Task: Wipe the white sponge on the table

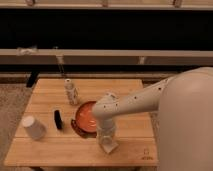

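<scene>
The light-brown plank table (50, 150) fills the lower middle of the camera view. My white arm reaches in from the right and bends down over the table's front. My gripper (107, 140) points straight down just in front of the orange bowl (86, 116). It is shut on the white sponge (110, 146), a small beige block tilted at its tip and touching the tabletop near the front edge.
A white upturned cup (34, 127) stands at the front left. A small black object (58, 119) lies between the cup and the bowl. A patterned white bottle (71, 91) stands behind the bowl. A dark wall with a rail runs behind the table.
</scene>
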Robot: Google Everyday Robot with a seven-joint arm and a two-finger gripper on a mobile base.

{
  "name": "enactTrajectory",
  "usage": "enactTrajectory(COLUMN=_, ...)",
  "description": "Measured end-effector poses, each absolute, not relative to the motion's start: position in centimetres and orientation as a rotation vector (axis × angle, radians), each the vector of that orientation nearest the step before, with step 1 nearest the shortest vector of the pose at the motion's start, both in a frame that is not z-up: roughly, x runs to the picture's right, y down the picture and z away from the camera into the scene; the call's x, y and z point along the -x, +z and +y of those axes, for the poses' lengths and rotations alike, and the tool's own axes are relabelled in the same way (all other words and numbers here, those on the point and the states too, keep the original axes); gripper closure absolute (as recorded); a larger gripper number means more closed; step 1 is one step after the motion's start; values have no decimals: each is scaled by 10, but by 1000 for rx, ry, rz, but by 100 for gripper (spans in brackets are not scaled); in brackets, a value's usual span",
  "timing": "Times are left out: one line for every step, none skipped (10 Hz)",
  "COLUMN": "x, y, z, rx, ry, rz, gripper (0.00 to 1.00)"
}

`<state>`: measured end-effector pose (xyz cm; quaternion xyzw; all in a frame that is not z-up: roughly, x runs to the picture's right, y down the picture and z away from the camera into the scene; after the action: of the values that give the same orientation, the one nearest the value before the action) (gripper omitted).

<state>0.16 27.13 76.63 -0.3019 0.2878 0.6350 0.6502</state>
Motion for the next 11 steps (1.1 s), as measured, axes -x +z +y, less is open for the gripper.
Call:
enactTrajectory(x=-2, y=766, z=271, rx=688, ry=1447, rz=657, gripper=100)
enactTrajectory(x=-4, y=765, z=271, rx=688, ry=1449, rz=661, gripper=100)
enactTrajectory(x=-6, y=765, z=271, rx=683, ry=1456, rz=673, gripper=100)
enactTrajectory(x=-12, y=764, z=271, rx=677, ry=1471, rz=689, gripper=100)
enactTrajectory(x=-18, y=764, z=270, rx=670, ry=1489, rz=704, gripper=100)
enactTrajectory(x=-28, y=763, z=269, rx=662, ry=1519, rz=723, gripper=100)
enactTrajectory(x=-40, y=763, z=269, rx=650, ry=1549, rz=747, gripper=100)
enactTrajectory(x=-50, y=762, z=269, rx=639, ry=1573, rz=769, gripper=100)
enactTrajectory(x=-60, y=761, z=270, rx=626, ry=1594, rz=789, gripper=100)
enactTrajectory(x=-72, y=761, z=270, rx=612, ry=1621, rz=809, gripper=100)
enactTrajectory(x=-81, y=761, z=268, rx=598, ry=1641, rz=823, gripper=100)
